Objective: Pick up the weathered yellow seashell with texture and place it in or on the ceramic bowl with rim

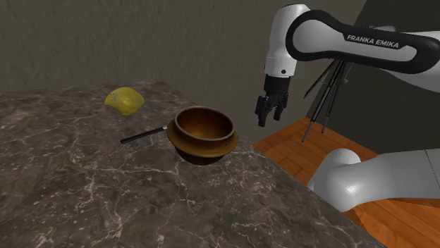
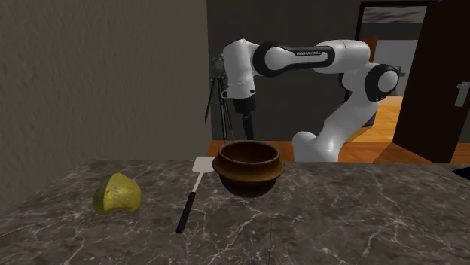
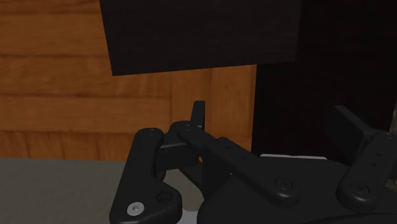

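Yellow seashell (image 1: pixel 125 99) lies untouched near the table's (image 1: pixel 84 204) far edge, well apart from the brown bowl (image 1: pixel 204 134) at the arm-side edge. The end effector (image 1: pixel 269 118) hangs beyond that edge, fingers parted and empty. Pick-up and placement are both yet to be done.

This is looking like a room in a home, with something of a kitchen about it. A dark veined marble desk (image 1: pixel 106 197) is carrying a brown bowl (image 1: pixel 204 134) and a spatula (image 1: pixel 144 134), and warm wooden floorboards (image 1: pixel 296 144) are running beyond its edge. Plain grey walls (image 2: pixel 98 75) are closing the room in. A dark door (image 2: pixel 429 83) with a lever handle (image 2: pixel 461 92) is standing beside a doorway (image 2: pixel 388 45) giving onto a lit room.
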